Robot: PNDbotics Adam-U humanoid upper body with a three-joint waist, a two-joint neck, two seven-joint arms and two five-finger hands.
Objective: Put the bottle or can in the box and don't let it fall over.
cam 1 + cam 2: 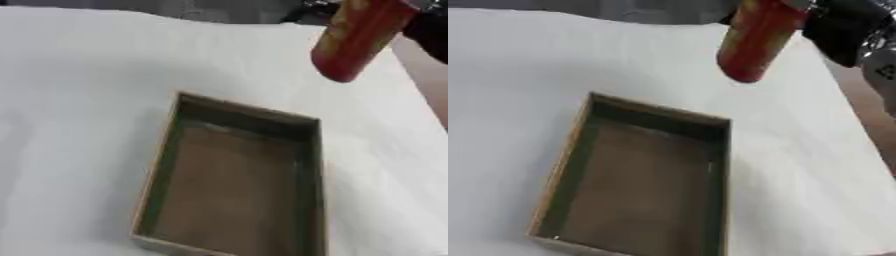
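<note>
A red can with yellow markings (356, 37) hangs tilted in the air at the upper right, its lower end pointing down and left. My right hand (843, 27), black, comes in from the upper right corner and is shut on the can's upper part. An open cardboard box (640, 175) with a brown floor and greenish inner walls lies on the white cloth, below and to the left of the can. The can's lower end is above the cloth just beyond the box's far right corner. My left hand is not in view.
A white cloth (79, 100) covers the table. The table's right edge (429, 100) runs diagonally at the right, with a brownish floor beyond it. A dark strip lies along the far edge at the top.
</note>
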